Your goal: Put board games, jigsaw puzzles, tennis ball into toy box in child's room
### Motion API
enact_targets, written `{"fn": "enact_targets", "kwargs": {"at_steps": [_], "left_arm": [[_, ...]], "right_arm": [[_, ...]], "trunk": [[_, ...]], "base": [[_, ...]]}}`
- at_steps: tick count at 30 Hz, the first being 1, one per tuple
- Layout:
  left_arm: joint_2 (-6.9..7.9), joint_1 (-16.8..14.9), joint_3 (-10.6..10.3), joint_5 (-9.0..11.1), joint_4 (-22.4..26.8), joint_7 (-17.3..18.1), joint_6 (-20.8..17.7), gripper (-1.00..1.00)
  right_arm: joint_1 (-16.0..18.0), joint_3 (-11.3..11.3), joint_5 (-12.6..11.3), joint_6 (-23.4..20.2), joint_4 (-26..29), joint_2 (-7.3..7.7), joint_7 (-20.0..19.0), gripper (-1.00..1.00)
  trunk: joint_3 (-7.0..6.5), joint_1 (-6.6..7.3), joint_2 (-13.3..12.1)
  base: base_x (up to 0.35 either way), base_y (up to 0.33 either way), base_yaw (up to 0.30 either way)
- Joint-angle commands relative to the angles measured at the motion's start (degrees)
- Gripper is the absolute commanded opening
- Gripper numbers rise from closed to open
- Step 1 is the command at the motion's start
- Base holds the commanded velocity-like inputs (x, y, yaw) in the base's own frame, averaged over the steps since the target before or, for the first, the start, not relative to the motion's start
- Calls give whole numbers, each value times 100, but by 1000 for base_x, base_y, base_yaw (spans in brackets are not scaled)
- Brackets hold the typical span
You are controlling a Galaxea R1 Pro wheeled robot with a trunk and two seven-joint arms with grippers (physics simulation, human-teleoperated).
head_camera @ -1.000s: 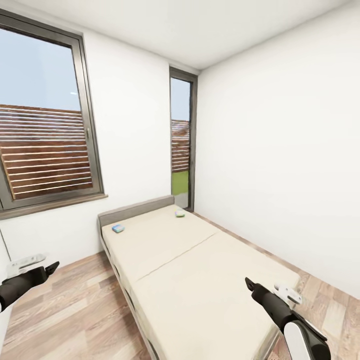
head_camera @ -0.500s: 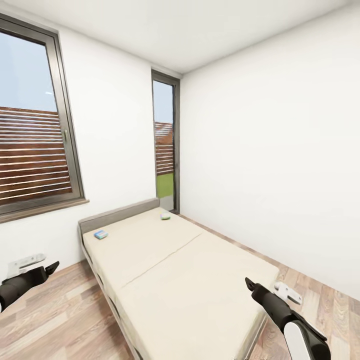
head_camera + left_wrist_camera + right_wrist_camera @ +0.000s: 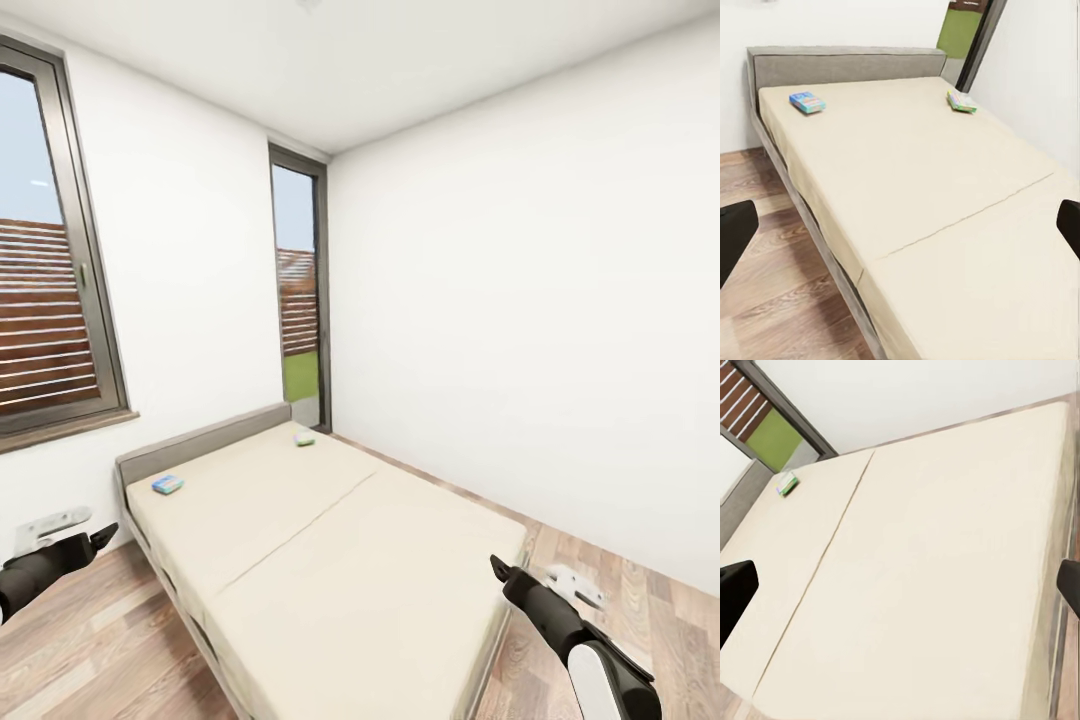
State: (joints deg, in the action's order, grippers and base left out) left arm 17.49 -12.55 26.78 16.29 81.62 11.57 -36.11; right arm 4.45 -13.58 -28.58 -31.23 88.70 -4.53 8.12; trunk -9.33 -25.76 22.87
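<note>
Camera panned right, two board games [image 3: 167, 484] [image 3: 304, 438] on bed [image 3: 330, 560]

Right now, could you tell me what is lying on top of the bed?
Two board games lie on the bed near its headboard: a blue one and a green-white one. Nothing covers them.

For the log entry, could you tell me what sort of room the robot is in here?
It looks like a small bedroom, likely a child's. A wide low bed with a grey headboard takes most of the wood floor, and two small colourful board games lie near the headboard.
</note>
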Motion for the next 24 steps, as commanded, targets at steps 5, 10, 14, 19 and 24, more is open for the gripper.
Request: {"fn": "enact_targets", "kwargs": {"at_steps": [5,10,14,19,24], "left_arm": [[0,-2,11,20,3,21,-36,100],[0,-2,8,21,3,21,-36,100],[0,-2,7,18,3,21,-36,100],[0,-2,8,20,3,21,-36,100],[0,-2,6,17,3,21,-36,100]], "right_arm": [[4,-4,-60,-24,7,2,35,100],[4,-19,-59,-25,7,4,-166,100],[4,-45,-55,-29,7,4,-383,100],[4,-72,-54,-37,7,4,-531,100],[4,-80,-55,-40,5,5,-569,100]], "trunk": [[-26,-3,4],[-55,-3,4],[-77,-3,4],[-106,-3,4],[-135,-3,4]], "base": [[0,40,-225],[0,10,-225],[0,3,-225],[0,1,-225],[0,0,-225]]}}
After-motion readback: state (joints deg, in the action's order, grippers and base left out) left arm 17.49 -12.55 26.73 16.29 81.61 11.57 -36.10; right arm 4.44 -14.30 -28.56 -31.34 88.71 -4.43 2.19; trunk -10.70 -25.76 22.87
